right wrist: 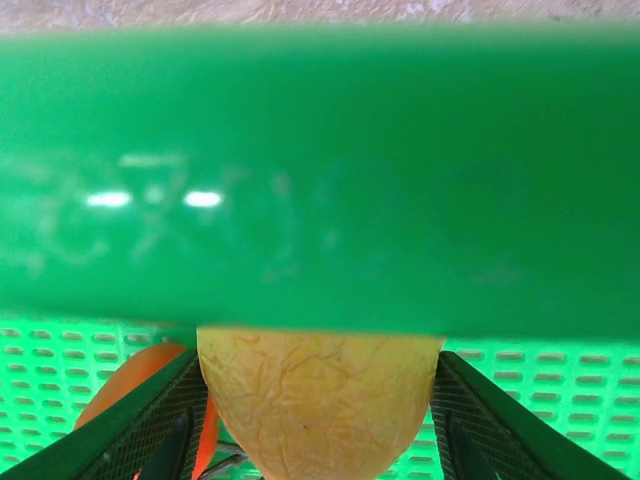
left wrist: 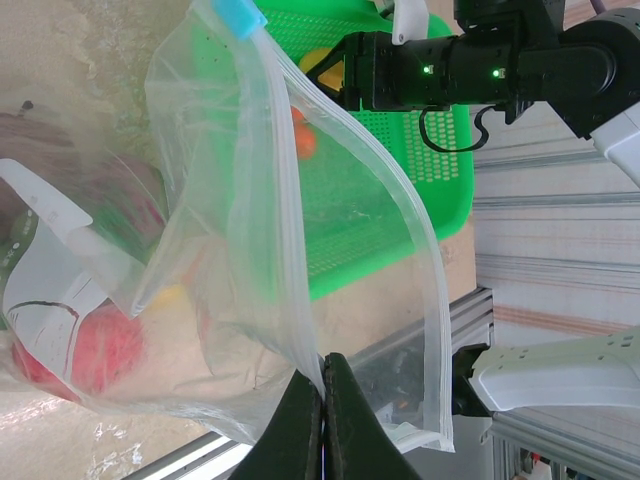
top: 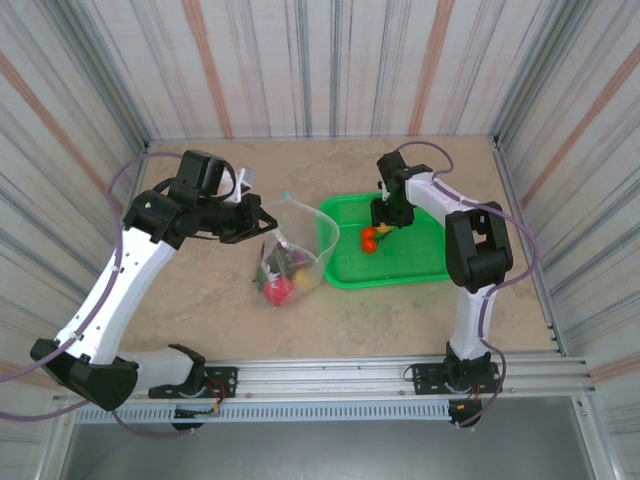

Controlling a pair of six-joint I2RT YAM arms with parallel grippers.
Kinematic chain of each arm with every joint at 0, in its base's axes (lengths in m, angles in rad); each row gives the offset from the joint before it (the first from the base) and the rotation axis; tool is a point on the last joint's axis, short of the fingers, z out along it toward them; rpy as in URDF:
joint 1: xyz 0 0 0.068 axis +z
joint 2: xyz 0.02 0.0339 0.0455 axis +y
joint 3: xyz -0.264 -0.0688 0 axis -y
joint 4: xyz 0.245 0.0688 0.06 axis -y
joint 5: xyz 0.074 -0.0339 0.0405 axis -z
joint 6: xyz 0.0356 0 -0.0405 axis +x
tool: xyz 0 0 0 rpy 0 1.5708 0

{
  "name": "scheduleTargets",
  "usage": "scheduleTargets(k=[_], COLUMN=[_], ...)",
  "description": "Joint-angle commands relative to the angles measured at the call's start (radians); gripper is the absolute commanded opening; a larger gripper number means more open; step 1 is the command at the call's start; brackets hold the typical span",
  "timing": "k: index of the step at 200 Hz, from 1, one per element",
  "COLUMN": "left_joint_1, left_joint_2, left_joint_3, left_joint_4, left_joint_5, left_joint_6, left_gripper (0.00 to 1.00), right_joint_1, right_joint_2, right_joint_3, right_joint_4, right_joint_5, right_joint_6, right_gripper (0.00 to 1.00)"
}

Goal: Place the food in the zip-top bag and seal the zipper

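The clear zip-top bag (top: 292, 248) lies left of the green basket, mouth held up and open. My left gripper (left wrist: 325, 372) is shut on one lip of the bag (left wrist: 250, 200) near the whitish zipper (left wrist: 432, 300), whose light-blue slider (left wrist: 240, 14) sits at the far end. Red food (left wrist: 95, 345) and darker pieces lie inside the bag. My right gripper (right wrist: 320, 425) is down in the basket, its fingers (right wrist: 130, 435) pressed against both sides of a yellow piece of food (right wrist: 320, 400). An orange piece (right wrist: 135, 380) lies just to its left.
The green mesh basket (top: 400, 272) sits right of centre, and its rim (right wrist: 320, 180) crosses close in front of the right wrist camera. The right arm (left wrist: 470, 70) reaches over the basket to the right of the bag. Striped walls enclose the table.
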Motion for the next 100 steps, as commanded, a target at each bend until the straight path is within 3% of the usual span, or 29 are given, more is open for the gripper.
scheduleTargets(k=[1,65,100], left_joint_1=[-0.008,-0.011,-0.01], left_joint_2=[-0.008,-0.014,-0.025], left_joint_3=[0.001,0.005,-0.002], left_joint_4=[-0.035,-0.035,-0.026], left_joint_5=[-0.014,-0.011,-0.006], left_joint_6=[0.029,0.022,0.012], left_gripper=[0.0,0.0,0.0], right_joint_1=[-0.002,0.015,0.037], right_joint_2=[0.04,-0.036,-0.15], right_joint_3=[0.034,-0.017,-0.106], right_joint_4=[-0.021,-0.007,0.028], right_joint_5=[0.06,0.114,0.125], right_joint_6=[-0.024,0.011,0.068], right_gripper=[0.58,0.45,0.44])
